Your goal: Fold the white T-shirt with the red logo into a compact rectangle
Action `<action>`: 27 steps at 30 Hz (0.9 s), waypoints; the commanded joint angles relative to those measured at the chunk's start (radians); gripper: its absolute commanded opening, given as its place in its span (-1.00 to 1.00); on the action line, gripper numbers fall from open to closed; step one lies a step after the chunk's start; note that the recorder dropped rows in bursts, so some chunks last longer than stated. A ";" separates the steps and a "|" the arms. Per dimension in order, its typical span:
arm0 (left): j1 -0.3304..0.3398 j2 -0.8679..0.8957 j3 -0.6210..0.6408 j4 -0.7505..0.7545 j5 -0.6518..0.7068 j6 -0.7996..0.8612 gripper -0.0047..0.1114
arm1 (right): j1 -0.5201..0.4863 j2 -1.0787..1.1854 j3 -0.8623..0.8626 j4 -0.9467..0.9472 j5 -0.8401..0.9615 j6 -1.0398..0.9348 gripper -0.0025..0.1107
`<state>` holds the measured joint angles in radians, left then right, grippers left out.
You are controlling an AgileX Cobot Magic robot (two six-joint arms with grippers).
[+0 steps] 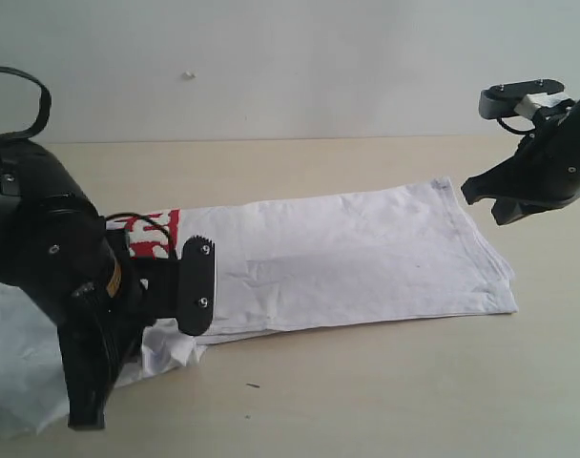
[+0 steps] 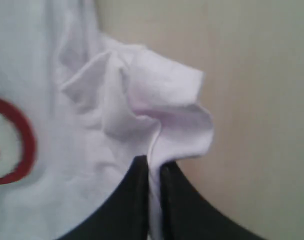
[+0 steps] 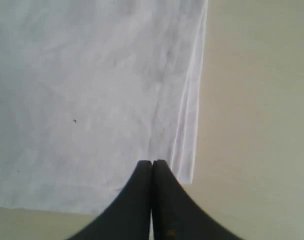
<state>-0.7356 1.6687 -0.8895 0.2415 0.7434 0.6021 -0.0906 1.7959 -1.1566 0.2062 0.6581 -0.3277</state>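
One white T-shirt (image 1: 366,258), folded lengthwise into a long band of several layers, lies across the middle of the pale, smooth table (image 1: 385,401). Right end flat and roughly rectangular, with stacked edges showing; left end crumpled into a loose heap. Soft matt cloth, lightly creased. One red logo (image 1: 155,234) with white lettering, partly visible at the left end behind the left arm (image 1: 51,267); in the left wrist view only a curved red outline. Two black pincers: left pincer (image 2: 153,164) low over the rumpled left end, clamped tight on an upstanding fold of the shirt, a thin strip of cloth between its fingers; right pincer (image 3: 152,165) up in the air near the shirt's right end, pressed fully together with nothing held.
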 commanded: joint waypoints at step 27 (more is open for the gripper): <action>0.084 0.095 -0.125 0.712 -0.242 -0.948 -0.35 | -0.002 0.029 0.006 0.003 -0.043 -0.038 -0.96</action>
<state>-0.6938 1.7899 -0.9704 1.2478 0.5173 -0.3481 -0.0906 1.8265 -1.1566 0.2062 0.6125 -0.3556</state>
